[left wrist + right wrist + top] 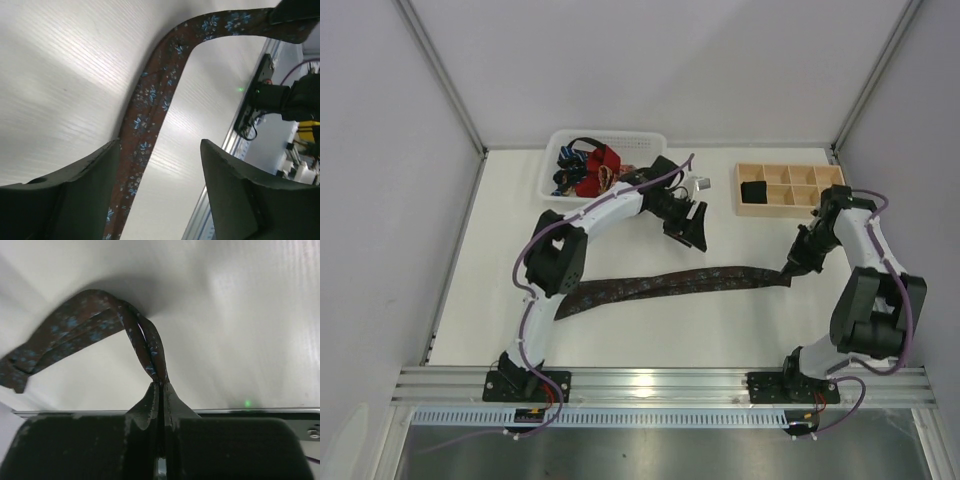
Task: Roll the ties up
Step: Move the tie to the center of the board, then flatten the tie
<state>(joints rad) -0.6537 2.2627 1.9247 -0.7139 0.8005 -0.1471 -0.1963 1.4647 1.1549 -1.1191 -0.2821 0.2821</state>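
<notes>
Left fingers (691,230) spread wide, gripping nothing, hovering over table (650,330) just in front of basket (610,136). Heaped in basket: spare ties (592,172), red, blue and dark. Stretched flat across mid-table, from beside left arm's elbow rightward: brown tie (670,283) (150,100) (75,327) with small blue flowers, wide end at left, narrow end at right. From left wrist, seen lying below, between the open pair. Right fingers (790,268) (159,390) pressed shut on narrow end, holding it up off table in a small arch. Behind them, tray (752,209), well apart from brown tie, one dark item in a left-end compartment.
</notes>
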